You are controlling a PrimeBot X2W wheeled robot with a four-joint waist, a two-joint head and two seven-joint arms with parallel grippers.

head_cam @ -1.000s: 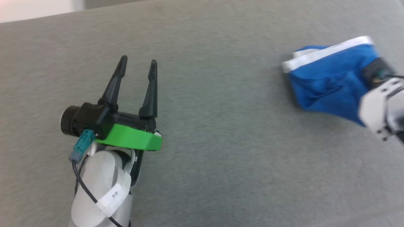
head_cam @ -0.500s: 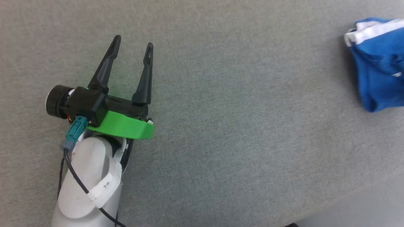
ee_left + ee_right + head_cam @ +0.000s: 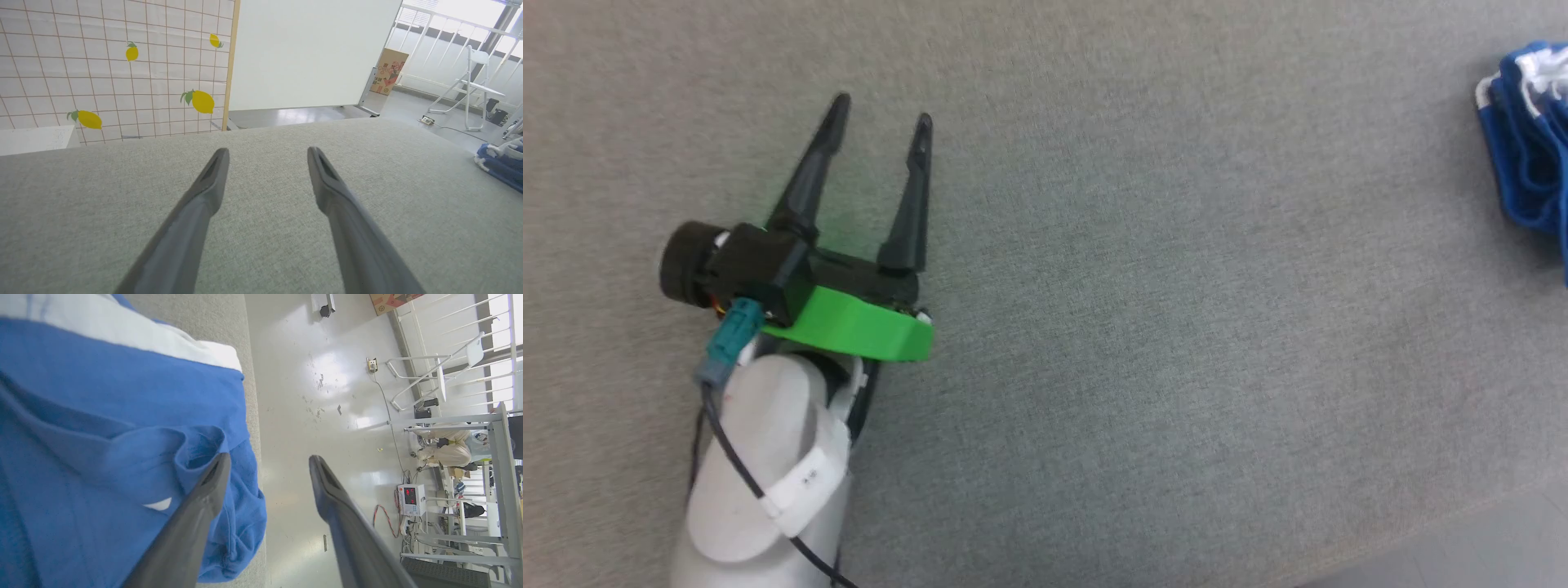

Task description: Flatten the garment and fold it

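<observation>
Left gripper (image 3: 882, 110) hangs over the bare grey cloth-covered table (image 3: 1176, 327) on the left side, its two dark fingers (image 3: 810, 175) spread apart with nothing between them. A bright green mount (image 3: 849, 327) sits behind the fingers, and a teal plug (image 3: 727, 351) with a black cable runs down the pale forearm (image 3: 760, 482). From the left wrist the same gripper (image 3: 267, 151) points across the table (image 3: 265, 134) toward a tiled wall printed with lemons (image 3: 102, 61) and a white panel (image 3: 306, 53). A white folding chair (image 3: 470, 81) stands on the floor far off to the right.

The garment (image 3: 1523, 155), bright blue shorts, lies bunched in folds at the right edge of the table, well apart from the left gripper; the left wrist view catches it (image 3: 500, 163) low on the right.

Right gripper (image 3: 269, 457) is over the garment (image 3: 102, 437), fingers apart and clamped on nothing. One finger (image 3: 196, 514) crosses the rumpled blue fabric, though I cannot tell whether it touches; the other (image 3: 347, 531) shows against the shiny floor (image 3: 327, 396) past the table edge. A broad white stripe (image 3: 122, 330) runs along the shorts, and a small white tag (image 3: 157, 504) shows just beside the finger over the cloth.
</observation>
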